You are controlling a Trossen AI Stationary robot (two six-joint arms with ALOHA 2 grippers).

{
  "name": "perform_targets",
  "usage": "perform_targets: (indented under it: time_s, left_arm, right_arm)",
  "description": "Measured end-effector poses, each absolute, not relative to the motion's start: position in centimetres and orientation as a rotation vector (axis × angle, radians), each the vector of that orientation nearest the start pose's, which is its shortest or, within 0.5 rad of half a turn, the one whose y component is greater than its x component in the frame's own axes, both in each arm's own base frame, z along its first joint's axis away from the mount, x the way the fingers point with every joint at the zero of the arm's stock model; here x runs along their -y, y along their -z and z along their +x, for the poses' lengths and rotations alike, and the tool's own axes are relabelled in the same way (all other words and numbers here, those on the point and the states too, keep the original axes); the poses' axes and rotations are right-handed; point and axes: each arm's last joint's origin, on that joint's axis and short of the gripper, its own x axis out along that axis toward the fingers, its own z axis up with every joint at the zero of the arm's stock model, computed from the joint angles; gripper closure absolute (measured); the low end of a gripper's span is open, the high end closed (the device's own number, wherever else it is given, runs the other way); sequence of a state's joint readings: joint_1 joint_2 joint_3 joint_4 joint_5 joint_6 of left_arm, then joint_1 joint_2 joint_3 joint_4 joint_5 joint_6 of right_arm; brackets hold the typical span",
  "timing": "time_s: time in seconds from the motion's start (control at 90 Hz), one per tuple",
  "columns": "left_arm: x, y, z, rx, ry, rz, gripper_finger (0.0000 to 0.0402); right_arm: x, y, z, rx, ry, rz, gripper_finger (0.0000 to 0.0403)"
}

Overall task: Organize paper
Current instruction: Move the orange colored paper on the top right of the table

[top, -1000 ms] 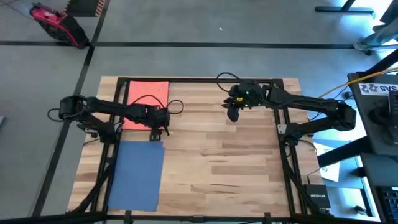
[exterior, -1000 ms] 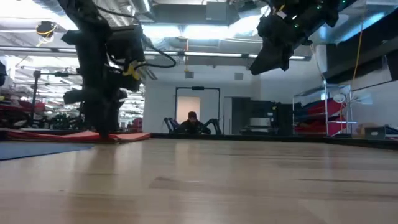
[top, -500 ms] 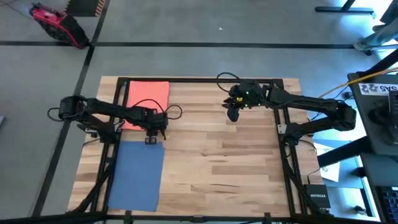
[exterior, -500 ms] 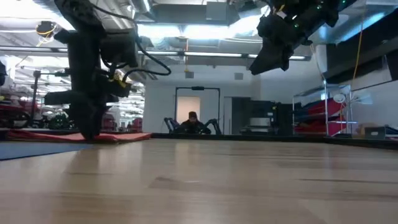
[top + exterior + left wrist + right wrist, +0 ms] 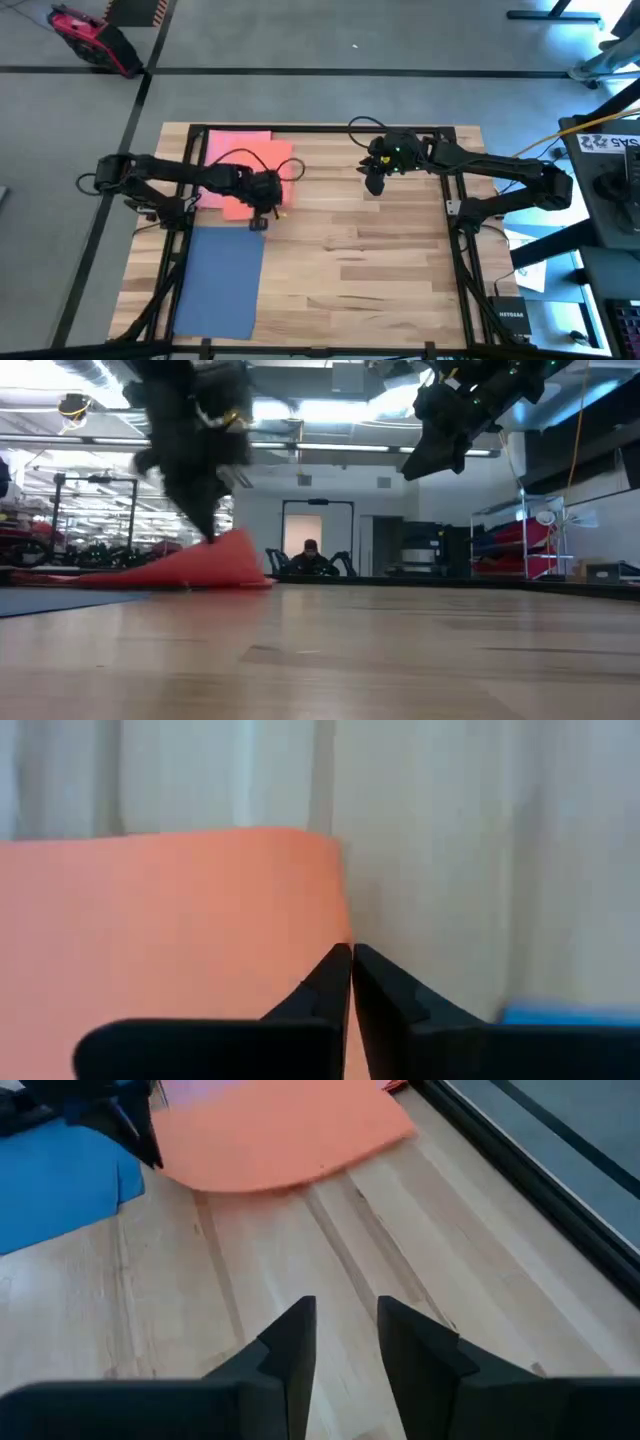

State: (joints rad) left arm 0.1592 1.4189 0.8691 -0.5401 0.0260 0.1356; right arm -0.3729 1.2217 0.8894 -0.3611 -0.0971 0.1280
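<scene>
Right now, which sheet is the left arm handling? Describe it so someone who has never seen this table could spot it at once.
Start at the far left part of the wooden table, where coloured sheets lie. The orange paper is the one nearer the far edge, with the blue paper lying flat nearer the front. Only the orange one has a corner lifted off the wood, pinched in the left pincer.

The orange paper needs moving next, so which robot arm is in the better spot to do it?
The left arm. Its hand is already shut on the orange paper, with one corner lifted off the table. The right hand hangs open in the air, away from both the orange and the blue paper.
</scene>
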Motion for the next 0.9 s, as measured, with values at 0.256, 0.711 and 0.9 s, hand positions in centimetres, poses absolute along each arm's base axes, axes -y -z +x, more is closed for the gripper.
perform_targets:
  time_s: [0.256,0.711,0.9]
  left_arm:
    - [-5.6,-19.8,30.2,-0.93,0.027,-0.107,0.0401]
    - [-7.5,-16.2,37.1,-0.821,0.144,-0.135,0.0401]
    - [-9.0,-15.8,38.5,-0.77,0.133,-0.145,0.0401]
  right_arm:
    - [9.0,-26.7,23.9,-0.658,0.309,0.287,0.0304]
    - [9.0,-26.7,23.8,-0.661,0.31,0.29,0.0304]
    - [9.0,-26.6,23.8,-0.665,0.309,0.286,0.0304]
